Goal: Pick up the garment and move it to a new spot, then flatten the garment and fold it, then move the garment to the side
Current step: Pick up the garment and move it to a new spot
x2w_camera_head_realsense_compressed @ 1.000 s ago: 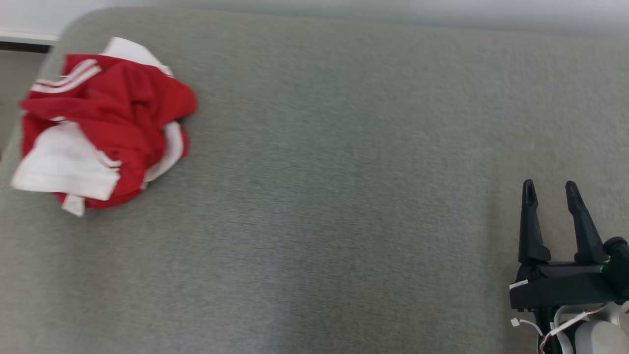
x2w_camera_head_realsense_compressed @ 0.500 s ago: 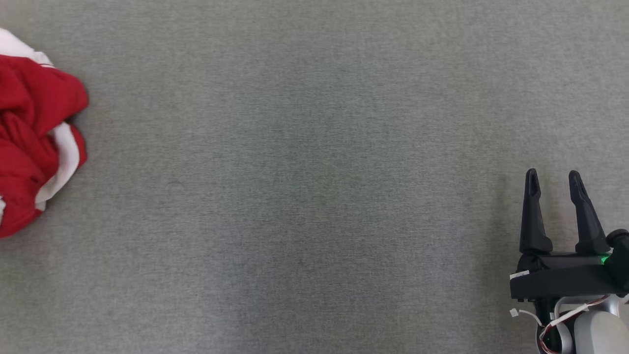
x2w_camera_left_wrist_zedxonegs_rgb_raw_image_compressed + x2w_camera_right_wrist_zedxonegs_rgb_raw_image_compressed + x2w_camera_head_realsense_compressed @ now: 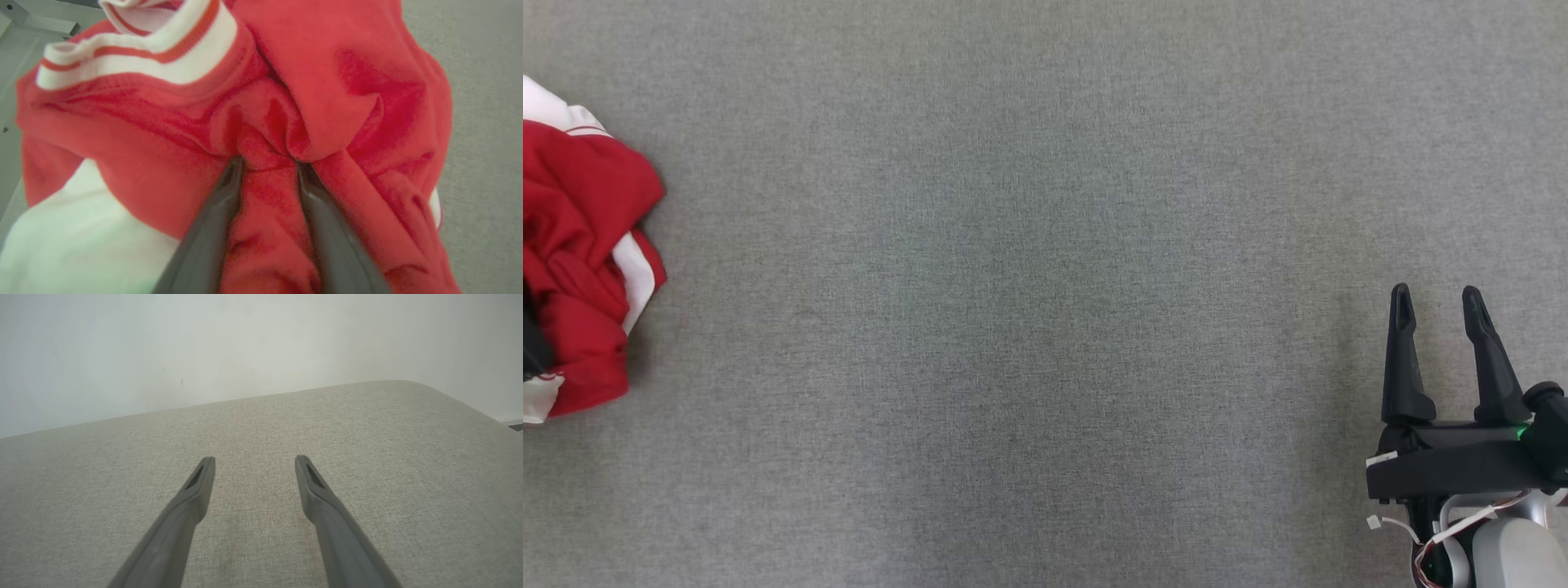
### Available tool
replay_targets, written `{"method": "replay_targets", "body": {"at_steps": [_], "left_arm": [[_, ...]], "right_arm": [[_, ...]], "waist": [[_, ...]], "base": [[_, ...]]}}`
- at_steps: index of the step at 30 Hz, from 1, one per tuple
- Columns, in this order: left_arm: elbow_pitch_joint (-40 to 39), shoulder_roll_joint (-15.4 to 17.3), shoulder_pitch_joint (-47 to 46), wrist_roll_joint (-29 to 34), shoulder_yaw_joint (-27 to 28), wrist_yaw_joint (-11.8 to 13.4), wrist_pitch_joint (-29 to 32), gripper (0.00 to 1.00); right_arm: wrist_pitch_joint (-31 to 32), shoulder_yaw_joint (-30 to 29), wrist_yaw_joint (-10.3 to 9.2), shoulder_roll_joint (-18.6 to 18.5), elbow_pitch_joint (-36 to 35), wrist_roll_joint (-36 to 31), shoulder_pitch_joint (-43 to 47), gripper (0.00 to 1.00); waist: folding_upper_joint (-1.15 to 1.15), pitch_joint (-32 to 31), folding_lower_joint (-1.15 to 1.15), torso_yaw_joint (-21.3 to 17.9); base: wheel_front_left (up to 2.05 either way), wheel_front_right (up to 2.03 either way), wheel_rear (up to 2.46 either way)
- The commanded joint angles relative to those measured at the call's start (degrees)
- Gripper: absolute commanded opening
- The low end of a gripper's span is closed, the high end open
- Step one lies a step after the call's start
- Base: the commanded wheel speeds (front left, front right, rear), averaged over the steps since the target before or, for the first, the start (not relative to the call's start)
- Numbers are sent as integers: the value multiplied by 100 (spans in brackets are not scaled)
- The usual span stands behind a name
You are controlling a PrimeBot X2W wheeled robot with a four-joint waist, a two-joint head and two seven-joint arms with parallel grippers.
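The grey padded surface [image 3: 1045, 343] spreads wide, with one red-and-white garment [image 3: 580, 237] crumpled at its far left edge. Since half a second back, the heap's lower part has bunched up and a dark finger shows against it. There are two grippers. The left gripper [image 3: 269, 163] is dug into the cloth, fingers astride a red fold; whether it pinches, I can't tell. The right gripper [image 3: 1435, 292] hovers at the lower right, fingers spread, holding nothing.

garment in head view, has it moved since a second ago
Cannot tell: the camera turned, and the plain grey upholstery offers no fixed mark. The red garment sits at the view's left edge.
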Motion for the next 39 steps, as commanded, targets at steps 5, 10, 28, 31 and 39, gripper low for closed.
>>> {"method": "replay_targets", "body": {"at_steps": [5,10,28,31,39], "left_arm": [[-105,92,-4,155,-146,-81,-862,0],[-245,172,-218,246,-128,-55,-1693,0],[-2864,5,-1412,914,-1129,-27,-1815,0],[-3227,-230,-1616,854,-1359,-32,-1640,0],[-3538,-815,-1757,784,-1924,-39,-1427,0]], "right_arm": [[-49,-18,-12,4,65,36,99,100],[-77,21,-12,7,227,98,122,100],[-501,320,-12,8,1022,636,273,100],[-549,380,-12,8,1138,710,264,100],[-602,513,-12,9,1341,887,185,100]], "waist": [[-1,-222,0,51],[-1,-517,0,124],[-1,-1313,0,-347],[-1,-1337,0,-602],[-1,-1283,0,-1257]], "base": [[0,0,0],[0,0,0],[0,0,0],[0,0,0],[0,0,0]]}}
